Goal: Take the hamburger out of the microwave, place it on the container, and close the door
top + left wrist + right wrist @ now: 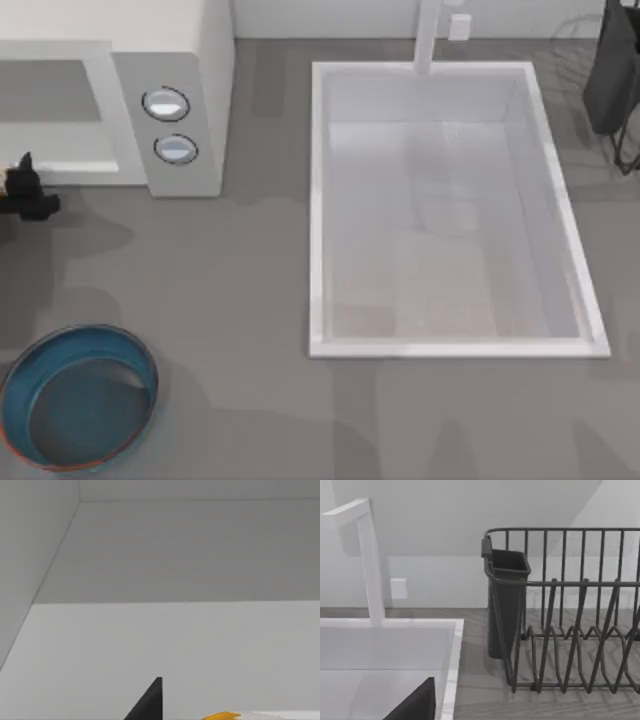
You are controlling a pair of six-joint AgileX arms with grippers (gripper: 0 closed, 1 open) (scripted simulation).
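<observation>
The grey counter point(240, 290) spans the whole top view. On it, right of centre, sits the large white rectangular sink point(455, 345), with a white faucet point(428, 38) rising at its far rim. The microwave point(195, 100) occupies the upper left of the frame, its two round silver-rimmed knobs point(166, 104) stacked on the front panel and its wide cavity open toward the left edge. A dark wire dish rack point(570, 630) with a dark cup-like holder stands at the upper right corner, beside the sink. The container point(78, 397), dark blue inside with a reddish-brown rim, rests at the lower left of the frame, well apart from the microwave.

The left claw point(28, 190) shows as a dark shape at the left edge, at the mouth of the cavity; whether it is spread or pressed together I cannot tell. In the left wrist view, a sliver of the hamburger point(225, 715), orange-yellow and white, lies on the cavity floor at the bottom edge, near a dark fingertip point(150, 702).
</observation>
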